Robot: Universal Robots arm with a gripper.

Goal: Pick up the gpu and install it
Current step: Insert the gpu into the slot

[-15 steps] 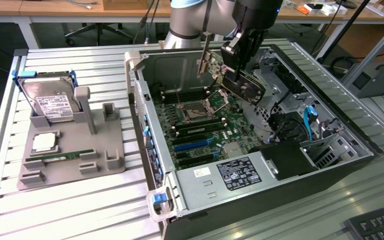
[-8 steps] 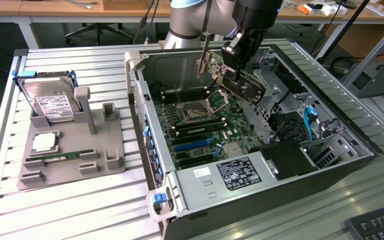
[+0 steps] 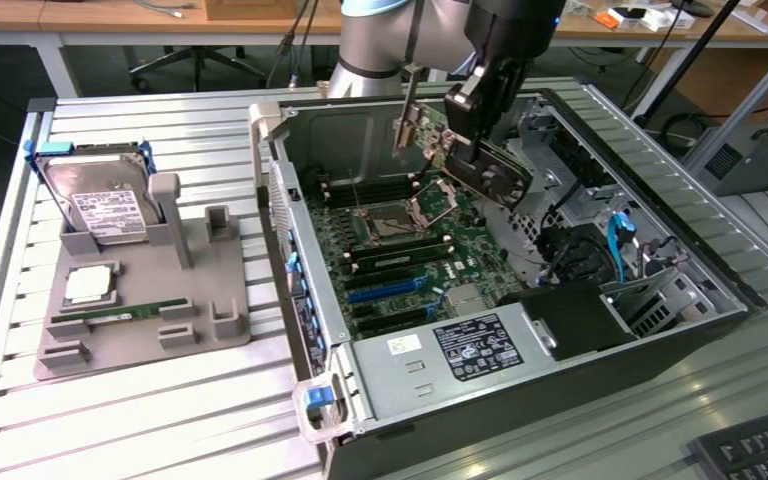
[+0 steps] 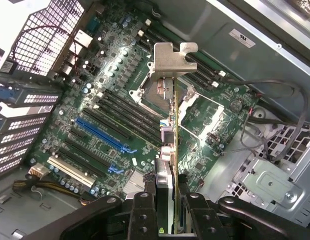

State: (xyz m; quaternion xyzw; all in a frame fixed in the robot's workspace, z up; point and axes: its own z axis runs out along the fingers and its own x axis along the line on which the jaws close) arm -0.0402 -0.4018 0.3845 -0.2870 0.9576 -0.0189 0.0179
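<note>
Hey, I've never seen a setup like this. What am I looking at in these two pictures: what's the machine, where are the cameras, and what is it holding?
This is a robot arm working over an open computer case on a slatted metal table. One picture comes from a camera off the arm that sees the whole scene. The other comes from a camera on the arm's wrist, looking into the case at the green motherboard. The clamp at the arm's tip, the end effector, is shut on the gpu, a thin card with a silver bracket. The card hangs above the motherboard and appears not yet in a slot. Toward the exterior view's left, a grey holder carries a hard drive and a green memory stick.
</note>
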